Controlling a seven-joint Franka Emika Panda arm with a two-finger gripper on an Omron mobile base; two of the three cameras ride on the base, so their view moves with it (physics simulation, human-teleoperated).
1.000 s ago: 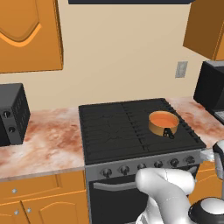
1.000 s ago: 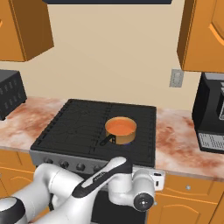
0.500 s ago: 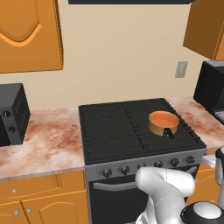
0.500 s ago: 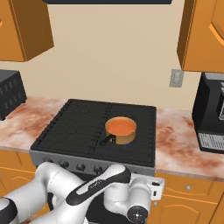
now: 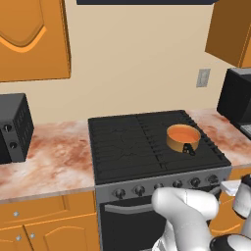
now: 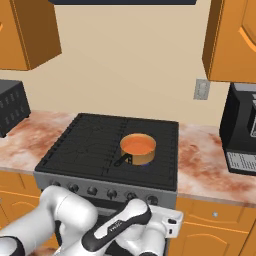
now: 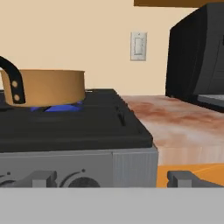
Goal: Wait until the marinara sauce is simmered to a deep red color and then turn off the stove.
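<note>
The marinara sauce (image 5: 183, 134) is a flat orange surface in a small tan saucepan (image 6: 138, 149) on the front right burner of the black stove (image 5: 127, 147). A blue flame (image 7: 57, 108) burns under the saucepan (image 7: 48, 86), whose wall hides the sauce in the hand view. Black knobs (image 6: 92, 190) line the stove's grey front panel (image 7: 87, 168). My gripper (image 7: 113, 179) is open with nothing between its fingers. It hangs low in front of the panel's right end, level with the knobs (image 7: 81, 181).
A black coffee machine (image 6: 242, 130) stands on the marble counter (image 7: 183, 120) right of the stove. A black boxy appliance (image 5: 12, 127) sits on the counter at the left. Orange cabinets hang above, and a wall switch (image 7: 138, 46) is behind.
My arm has sunk lower in front of the stove. The sauce stays orange and the pan has not moved.
</note>
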